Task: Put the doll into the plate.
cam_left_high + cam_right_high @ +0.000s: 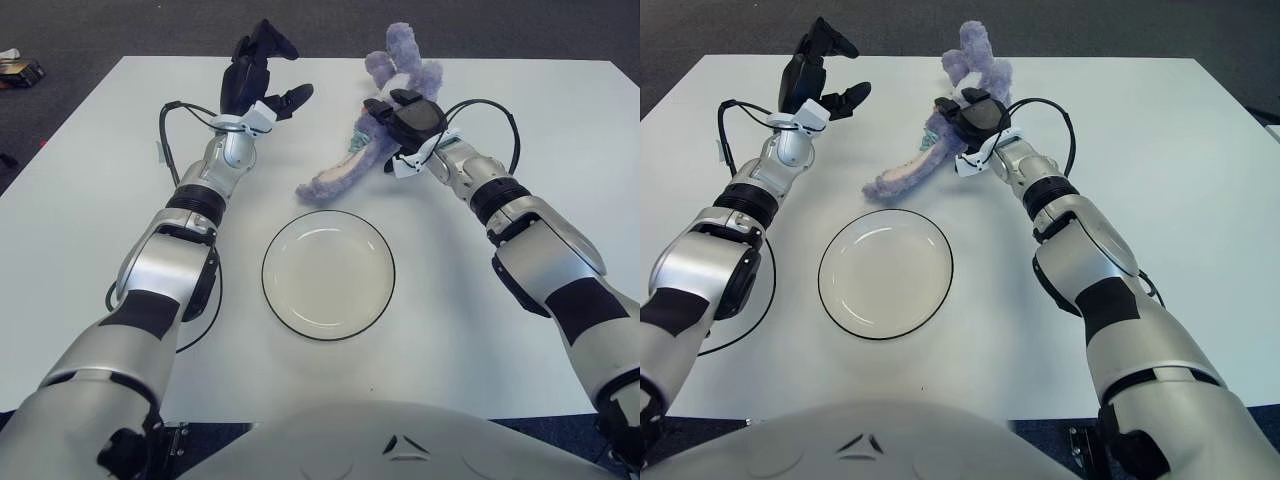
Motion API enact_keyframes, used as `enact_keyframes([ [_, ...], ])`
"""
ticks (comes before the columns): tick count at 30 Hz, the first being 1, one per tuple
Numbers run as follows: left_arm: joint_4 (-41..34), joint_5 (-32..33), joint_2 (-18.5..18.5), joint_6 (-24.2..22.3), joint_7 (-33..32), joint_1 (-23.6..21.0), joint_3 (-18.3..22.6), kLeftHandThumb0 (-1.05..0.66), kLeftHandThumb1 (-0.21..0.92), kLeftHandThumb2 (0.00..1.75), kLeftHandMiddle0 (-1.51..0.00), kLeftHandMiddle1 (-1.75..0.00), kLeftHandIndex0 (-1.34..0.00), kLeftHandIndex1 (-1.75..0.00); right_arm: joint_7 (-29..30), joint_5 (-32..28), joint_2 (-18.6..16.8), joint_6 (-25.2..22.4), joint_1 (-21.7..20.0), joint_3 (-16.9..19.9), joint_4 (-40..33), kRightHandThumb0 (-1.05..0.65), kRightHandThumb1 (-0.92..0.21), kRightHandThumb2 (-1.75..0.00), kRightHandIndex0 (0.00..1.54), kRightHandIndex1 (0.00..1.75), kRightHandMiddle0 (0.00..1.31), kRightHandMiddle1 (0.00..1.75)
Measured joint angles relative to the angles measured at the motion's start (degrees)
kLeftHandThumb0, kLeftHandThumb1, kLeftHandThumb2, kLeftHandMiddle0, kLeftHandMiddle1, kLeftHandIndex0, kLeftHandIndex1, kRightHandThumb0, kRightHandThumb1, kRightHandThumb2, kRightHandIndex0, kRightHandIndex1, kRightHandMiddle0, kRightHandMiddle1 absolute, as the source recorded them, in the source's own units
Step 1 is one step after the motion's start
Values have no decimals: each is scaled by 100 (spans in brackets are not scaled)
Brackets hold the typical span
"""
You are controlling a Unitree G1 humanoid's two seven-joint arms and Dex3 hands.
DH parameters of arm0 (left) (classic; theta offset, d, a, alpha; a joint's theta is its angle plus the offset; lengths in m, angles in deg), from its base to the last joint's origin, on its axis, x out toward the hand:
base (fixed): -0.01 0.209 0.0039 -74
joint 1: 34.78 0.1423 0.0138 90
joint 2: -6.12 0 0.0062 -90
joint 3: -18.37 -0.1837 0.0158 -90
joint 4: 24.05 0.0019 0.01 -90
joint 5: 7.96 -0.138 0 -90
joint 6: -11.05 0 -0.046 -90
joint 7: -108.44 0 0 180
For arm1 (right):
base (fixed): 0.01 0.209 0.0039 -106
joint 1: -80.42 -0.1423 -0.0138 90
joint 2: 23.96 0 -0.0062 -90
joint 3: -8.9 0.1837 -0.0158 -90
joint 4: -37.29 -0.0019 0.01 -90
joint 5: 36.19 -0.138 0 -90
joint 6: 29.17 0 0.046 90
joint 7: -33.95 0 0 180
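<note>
The plate (328, 275) sits bare on the white worktop (90, 190), near centre, with nothing in it, so the task itself is not yet done. The doll (375, 125), a purple plush with long ears, is on the far side of the plate and a little right; its pale-lined ear trails down toward the plate's far rim without reaching over it. The right hand (402, 118) is still open at the doll's middle, dark fingers spread over the body. Whether the doll is fully clear of the worktop I cannot tell; the lower ear tip looks to be at or just above the surface. The left hand (262, 72) shows far left of the doll, raised, fingers spread and holding nothing. Judgement: grasp not yet secured; remaining are the grasp, the carry toward the near side over the plate, and the release.
</note>
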Motion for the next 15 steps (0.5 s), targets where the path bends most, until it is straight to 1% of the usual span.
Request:
enact_keyframes([
  [1, -5, 0, -6, 0, 0, 1, 1, -35, 92, 48, -14, -116, -22, -171, 184, 25, -18, -24, 18, -16, 42, -17, -88, -13, 44, 106, 58, 69],
  [2, -8, 0, -11, 0, 0, 2, 4, -35, 92, 48, -14, -116, -22, -170, 400, 53, -32, -48, 45, -41, 82, -11, -90, -17, 43, 126, 56, 85],
  [3, -10, 1, -13, 0, 0, 6, 6, -35, 92, 48, -14, -116, -23, -170, 545, 60, -41, -59, 72, -58, 114, -7, -91, -20, 41, 138, 55, 95],
  [6, -17, 2, -14, 0, 0, 27, 18, -35, 92, 48, -14, -116, -23, -170, 869, 62, -49, -60, 111, -114, 201, -2, -92, -24, 40, 154, 53, 108],
  [12, -26, 2, -17, -2, 0, 63, 46, -35, 92, 47, -14, -117, -23, -170, 1062, 61, -48, -62, 93, -157, 266, 0, -92, -25, 39, 160, 52, 113],
  [13, -30, 3, -18, -4, 0, 68, 48, -35, 92, 47, -13, -117, -23, -170, 1090, 65, -48, -63, 91, -174, 270, 0, -91, -23, 45, 153, 56, 112],
  [15, -47, 7, -23, -10, 2, 82, 61, -35, 92, 47, -13, -117, -23, -170, 1259, 98, -45, -68, 100, -232, 286, 0, -89, -21, 52, 146, 61, 108],
])
